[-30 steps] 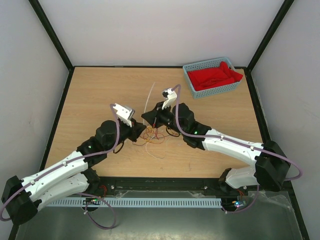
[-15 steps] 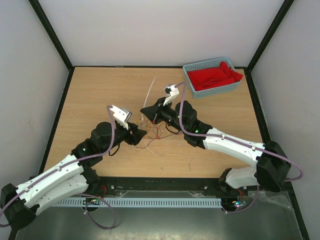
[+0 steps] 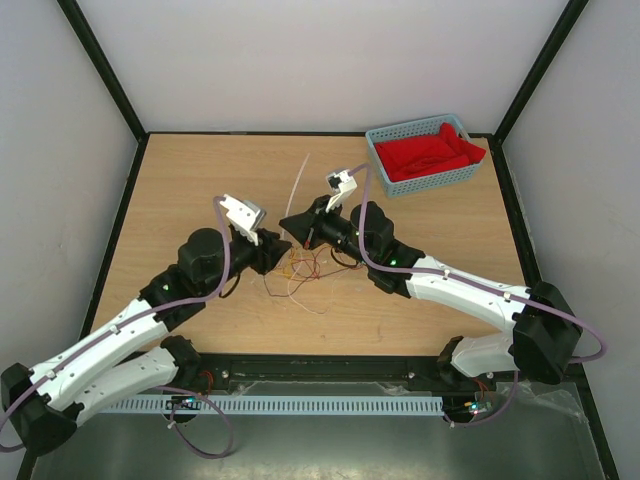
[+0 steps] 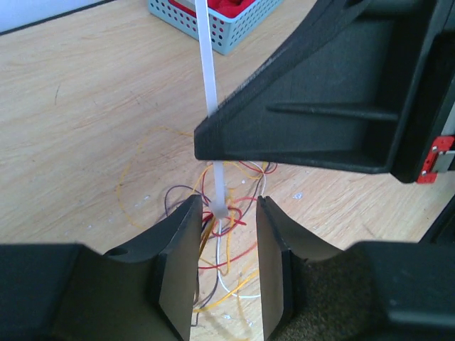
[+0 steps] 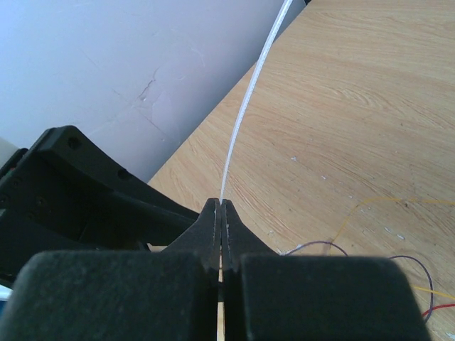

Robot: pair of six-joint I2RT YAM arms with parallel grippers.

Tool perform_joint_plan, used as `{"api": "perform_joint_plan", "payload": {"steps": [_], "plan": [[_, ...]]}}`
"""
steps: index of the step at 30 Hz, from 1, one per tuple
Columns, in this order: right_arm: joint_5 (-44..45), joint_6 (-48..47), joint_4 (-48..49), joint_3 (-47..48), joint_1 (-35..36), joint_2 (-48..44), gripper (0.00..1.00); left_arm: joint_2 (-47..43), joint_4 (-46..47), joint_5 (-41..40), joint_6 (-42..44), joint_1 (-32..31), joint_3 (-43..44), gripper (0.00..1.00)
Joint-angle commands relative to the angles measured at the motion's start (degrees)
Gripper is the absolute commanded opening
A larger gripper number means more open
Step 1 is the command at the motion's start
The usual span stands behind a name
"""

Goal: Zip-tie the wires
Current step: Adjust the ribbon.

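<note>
The wires (image 3: pixel 300 270), thin red, orange and dark brown strands, lie curled on the table between my arms. In the left wrist view the wires (image 4: pixel 234 245) are bunched through the small head of a white zip tie (image 4: pixel 207 64). My left gripper (image 4: pixel 226 206) is open, with its jaws either side of that head and not touching it; from above the left gripper (image 3: pixel 277 251) sits just left of the bundle. My right gripper (image 5: pixel 222 207) is shut on the zip tie's strip (image 5: pixel 249 99) and holds it up above the wires. In the top view the right gripper (image 3: pixel 291 225) is close over the left one.
A blue basket (image 3: pixel 405 135) holding red cloth stands at the back right and also shows in the left wrist view (image 4: pixel 234 28). The zip tie's free end (image 3: pixel 303 172) points toward the back of the table. Black frame rails edge the table.
The right gripper lifted slightly toward the back with the zip tie, then held still. The left gripper drew back, then moved up toward the right gripper and the bundle.
</note>
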Motion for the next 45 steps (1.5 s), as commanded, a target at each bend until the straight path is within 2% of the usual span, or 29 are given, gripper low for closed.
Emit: {"api": "perform_joint_plan", "payload": {"steps": [1,10,15,18,19,23,26,37,45], "plan": [[-0.76,0.62,2.38,1.93,-0.21,-0.71,0.0,1.36,1.83,0.71,2.45,0.56,3.1,0.37],[-1.23,0.94,2.8,1.96,-0.28,-0.71,0.0,4.68,3.19,0.9,2.95,2.22,2.95,0.36],[-0.94,0.99,3.08,1.65,-0.26,-0.69,0.0,6.23,4.74,2.37,2.15,3.11,2.4,0.19],[-0.48,0.56,3.02,1.79,-0.21,-0.65,0.0,6.14,5.06,2.63,1.95,3.18,2.07,0.16],[-0.5,0.55,3.0,1.91,-0.28,-0.53,0.0,6.04,5.15,2.56,1.87,3.23,1.94,0.17],[-0.44,0.39,2.58,1.98,-0.24,0.01,0.0,4.85,5.34,2.64,1.68,3.35,1.79,0.37],[-0.46,0.38,2.55,1.89,-0.26,0.44,0.0,3.77,5.34,2.69,1.77,3.54,2.0,0.37],[-0.36,0.49,2.55,2.29,-0.24,0.37,0.0,4.1,5.34,3.58,1.76,3.89,1.58,0.17],[0.48,-0.18,1.94,4.44,-0.22,1.25,0.0,4.23,6.08,4.39,-1.75,3.89,-2.76,0.15]]}}
